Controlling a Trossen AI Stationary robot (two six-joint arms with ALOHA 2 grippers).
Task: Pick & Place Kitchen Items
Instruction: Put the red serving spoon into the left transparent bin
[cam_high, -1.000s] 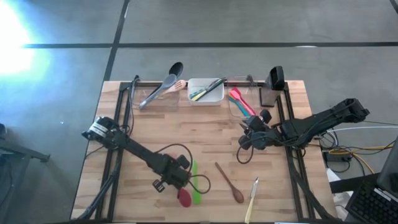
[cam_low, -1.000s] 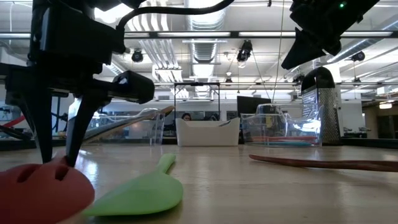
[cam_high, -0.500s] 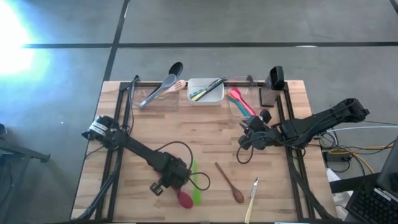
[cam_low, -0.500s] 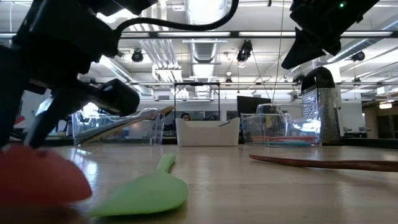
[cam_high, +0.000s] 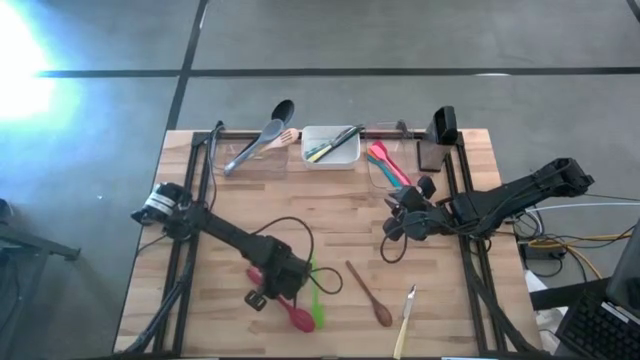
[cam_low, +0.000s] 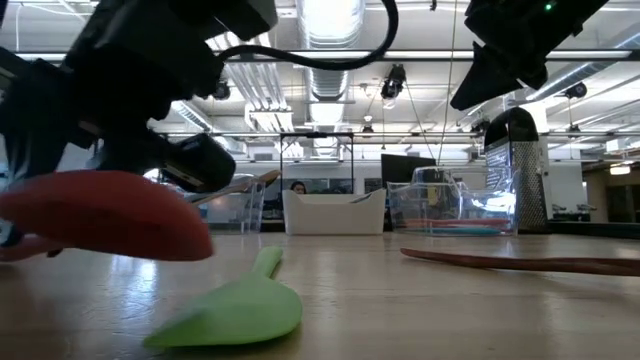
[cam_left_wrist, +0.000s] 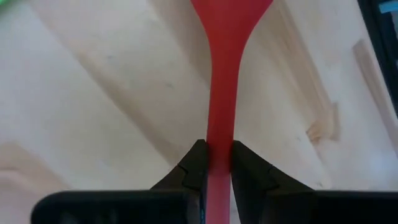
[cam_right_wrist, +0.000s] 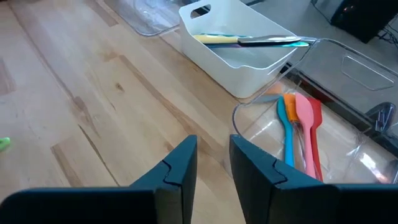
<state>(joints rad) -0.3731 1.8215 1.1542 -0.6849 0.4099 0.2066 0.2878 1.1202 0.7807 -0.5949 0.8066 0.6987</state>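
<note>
My left gripper (cam_high: 279, 288) is at the table's near middle, shut on a red spoon (cam_high: 298, 317), whose bowl (cam_low: 110, 214) hangs above the wood. A green spatula (cam_high: 316, 296) lies flat just to its right, also in the low view (cam_low: 235, 310). A wooden spoon (cam_high: 370, 294) and a cream-handled knife (cam_high: 405, 320) lie flat farther right. My right gripper (cam_high: 392, 228) hovers empty near the clear tub of spatulas (cam_right_wrist: 298, 124), its fingers a little apart (cam_right_wrist: 212, 163). My left gripper pinches the red spoon's slim handle (cam_left_wrist: 219, 134) between its two fingers, a little back from the bowl. The fingers come from above at a slant and lie across the handle. The bowl is lifted clear of the table and roughly level.
At the far edge stand a clear tub (cam_high: 252, 157) with black and grey spoons, a white tub (cam_high: 331, 148) with cutlery, a clear tub (cam_high: 388, 166) with pink, blue and orange spatulas, and a dark grater (cam_high: 443, 126). Bare wood lies mid-table.
My left gripper has tipped over and risen with the red spoon. The spoon's bowl, which lay on the table beside the green spatula, now hangs clear above it, and its handle shows toward the far left. The right arm has kept still.
</note>
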